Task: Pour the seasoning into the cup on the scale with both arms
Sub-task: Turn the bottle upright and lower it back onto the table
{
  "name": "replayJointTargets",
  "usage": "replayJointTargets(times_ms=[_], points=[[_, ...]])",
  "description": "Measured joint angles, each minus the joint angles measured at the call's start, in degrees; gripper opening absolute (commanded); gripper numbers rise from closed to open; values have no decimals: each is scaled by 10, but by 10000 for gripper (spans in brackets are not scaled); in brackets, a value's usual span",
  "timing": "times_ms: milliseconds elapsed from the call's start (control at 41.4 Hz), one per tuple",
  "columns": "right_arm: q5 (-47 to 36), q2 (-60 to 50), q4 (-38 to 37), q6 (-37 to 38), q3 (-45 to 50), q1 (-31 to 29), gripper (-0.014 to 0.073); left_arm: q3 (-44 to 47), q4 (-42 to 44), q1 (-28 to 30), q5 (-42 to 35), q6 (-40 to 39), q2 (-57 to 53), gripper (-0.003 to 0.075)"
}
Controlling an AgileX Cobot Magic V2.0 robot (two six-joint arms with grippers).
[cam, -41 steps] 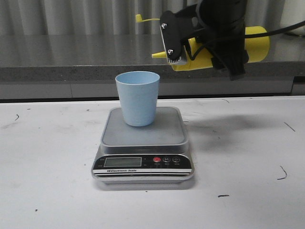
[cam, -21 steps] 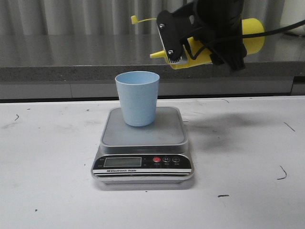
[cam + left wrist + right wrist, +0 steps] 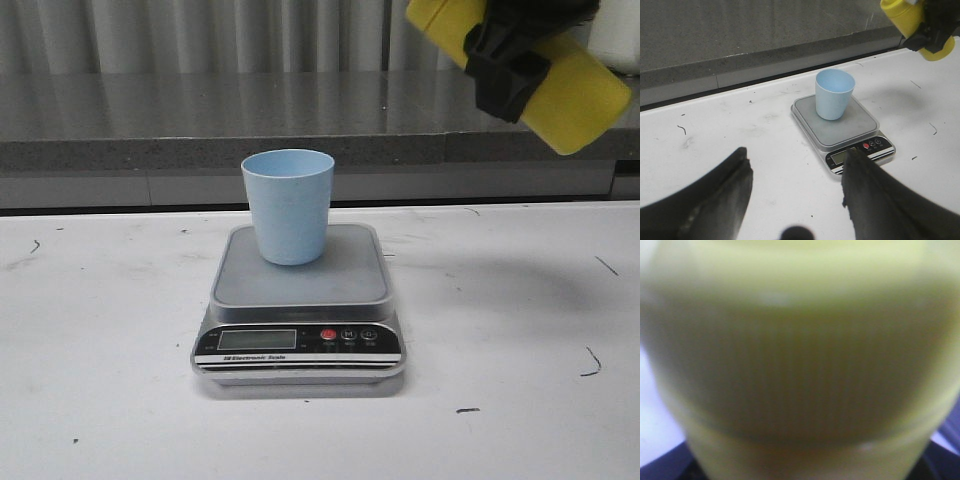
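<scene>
We see the pale blue cup standing upright on the grey platform of the silver digital scale, toward the platform's rear, with its mouth open to the air and nothing over it. The scale sits on a white table marked with a few small dark scuffs, its black front panel with the LCD and the red button facing us. High at the right of the front view, well above and to the right of the cup, the right gripper is clamped around the yellow seasoning bottle, which lies tilted with its flat base pointing down toward the right; its nozzle end runs out of the picture at the top, so we cannot see the cap. The right wrist view is filled by the blurred yellow body of the bottle, pressed close to the lens. The left gripper hangs with its fingers spread wide and nothing between them, near the table's front, the scale and cup beyond it. A grey counter ledge runs behind the table.
</scene>
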Motion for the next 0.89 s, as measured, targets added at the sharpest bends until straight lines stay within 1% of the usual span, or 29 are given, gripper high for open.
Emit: replayJointTargets(times_ms=[145,241,265,314,531,627,700,893], points=[[-61,-45,113,0,61,-71,262,0,0,0,0,0,0,400],[-154,-76,175,0,132,-106,262,0,0,0,0,0,0,400],[-169,-82,184,0,150,-111,262,0,0,0,0,0,0,400],[-234,-94,198,0,191,-121,262,0,0,0,0,0,0,400],[-491,-100,213,1,364,-126,262,0,0,0,0,0,0,400],[-608,-88,216,3,419,-126,262,0,0,0,0,0,0,400],[-676,-72,216,5,443,-126,262,0,0,0,0,0,0,400],[-773,-10,217,29,452,-126,262,0,0,0,0,0,0,400]])
